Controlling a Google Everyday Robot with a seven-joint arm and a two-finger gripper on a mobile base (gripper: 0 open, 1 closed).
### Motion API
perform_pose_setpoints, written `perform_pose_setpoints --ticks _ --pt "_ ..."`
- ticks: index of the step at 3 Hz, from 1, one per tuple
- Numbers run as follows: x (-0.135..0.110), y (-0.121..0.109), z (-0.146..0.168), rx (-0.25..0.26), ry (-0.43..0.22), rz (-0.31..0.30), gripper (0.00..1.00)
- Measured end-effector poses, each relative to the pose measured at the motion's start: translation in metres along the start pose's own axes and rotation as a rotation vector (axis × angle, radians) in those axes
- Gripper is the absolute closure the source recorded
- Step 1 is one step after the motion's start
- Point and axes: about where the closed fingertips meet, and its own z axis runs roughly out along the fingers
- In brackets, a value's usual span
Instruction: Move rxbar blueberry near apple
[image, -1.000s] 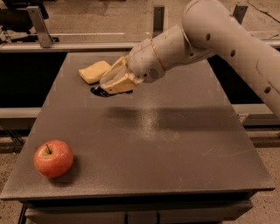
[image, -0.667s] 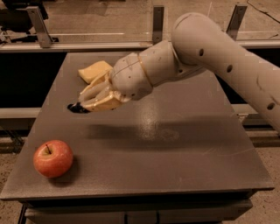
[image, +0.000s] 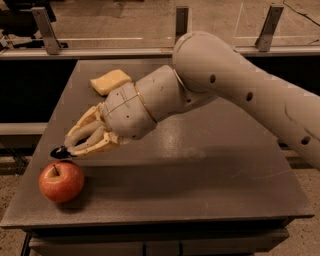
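Grey flat tabletop (image: 225, 170) has lots of bare room on its right side. The big smooth pale arm (image: 240, 85) reaches in from the right. Its gripper (image: 70, 147) has moved left and nearer, to just beside the round red apple (image: 61, 181) by the near left edge, away from the soft yellow sponge (image: 110, 81). The jaws pinch the dark shiny rxbar blueberry (image: 61, 153) there.
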Motion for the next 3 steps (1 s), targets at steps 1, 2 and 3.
perform_pose_setpoints --ticks 1,2,3 --pt "0.004 -0.012 -0.005 0.024 -0.014 -0.036 1.0" --pt "0.02 -0.018 -0.007 0.039 -0.042 -0.073 1.0" --pt "0.034 -0.018 -0.01 0.033 -0.047 -0.088 0.81"
